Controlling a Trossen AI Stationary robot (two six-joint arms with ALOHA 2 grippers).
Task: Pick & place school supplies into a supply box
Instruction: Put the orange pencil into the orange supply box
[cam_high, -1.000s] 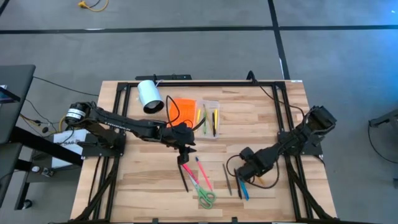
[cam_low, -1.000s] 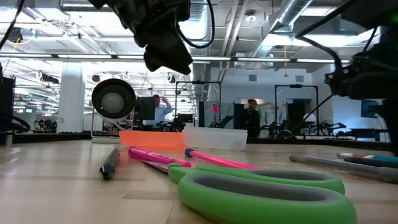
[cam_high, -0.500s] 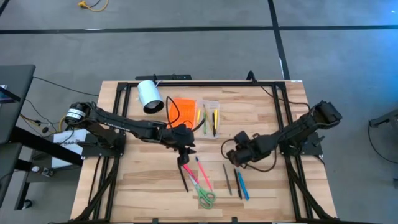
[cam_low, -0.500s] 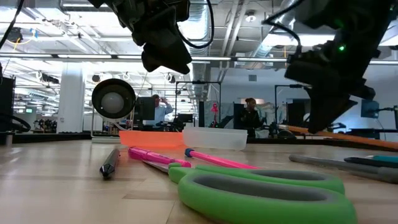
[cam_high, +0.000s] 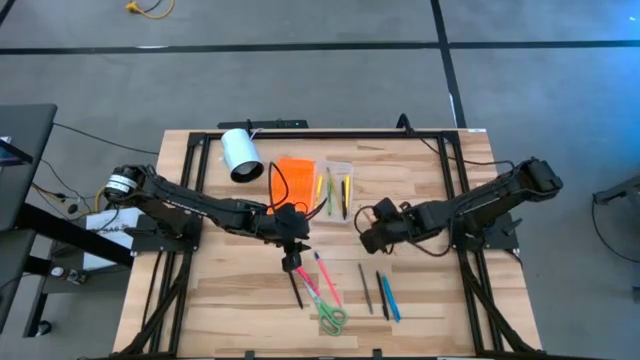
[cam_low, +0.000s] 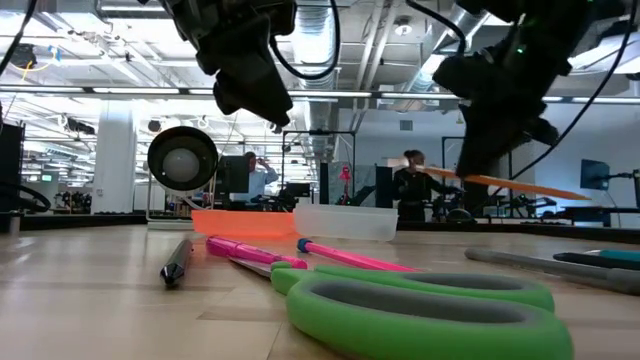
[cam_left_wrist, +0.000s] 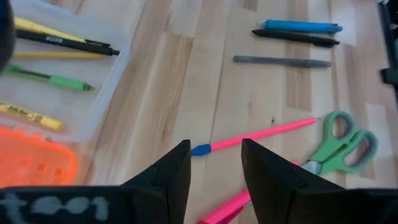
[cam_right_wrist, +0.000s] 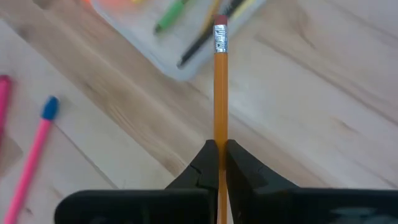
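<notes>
Orange pencil (cam_right_wrist: 220, 93) — lower end cut off by frame edge.

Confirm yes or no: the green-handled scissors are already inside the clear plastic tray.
No: the green-handled scissors lie on the bare wooden table beside a pink pencil, apart from the clear plastic tray holding pens.

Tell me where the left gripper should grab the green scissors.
Judging by pose: the scissors lie flat, handles toward the table's front edge. Come straight down with the open left gripper and pinch across the narrow neck between loops and blades; the loops look too wide.
</notes>
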